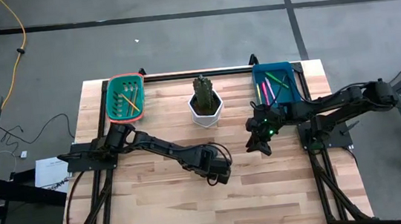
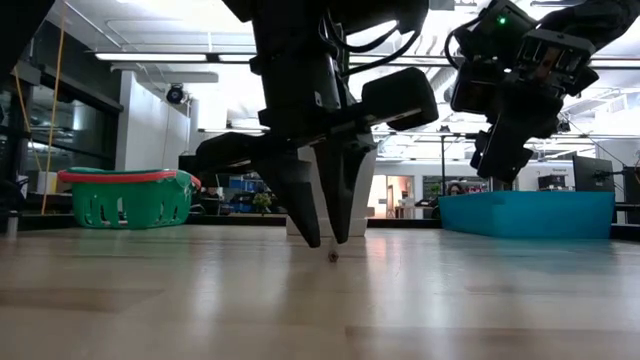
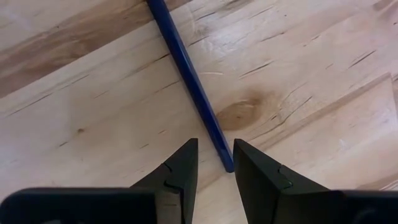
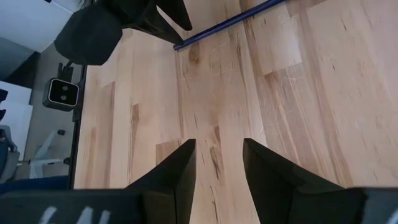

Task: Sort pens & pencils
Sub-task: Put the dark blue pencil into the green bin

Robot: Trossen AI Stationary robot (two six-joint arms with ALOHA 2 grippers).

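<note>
A thin dark blue stick (image 3: 189, 78) lies flat on the wooden table. In the left wrist view its near end sits between the open fingers of my left gripper (image 3: 214, 146), which points down at the table's middle (image 1: 220, 173); in the low view the fingertips (image 2: 327, 240) hang just above the boards. My right gripper (image 1: 262, 141) hovers open and higher up (image 2: 497, 160), beside the blue bin. Its wrist view shows the same stick (image 4: 230, 23) farther off. Pink and green pens (image 1: 267, 88) lie in the blue bin, orange and yellow pencils (image 1: 129, 98) in the green basket.
The green basket (image 1: 114, 110) stands at the far left corner and the blue bin (image 1: 286, 69) at the far right. A white pot with a plant (image 1: 206, 105) stands between them. Bare boards lie toward the near edge.
</note>
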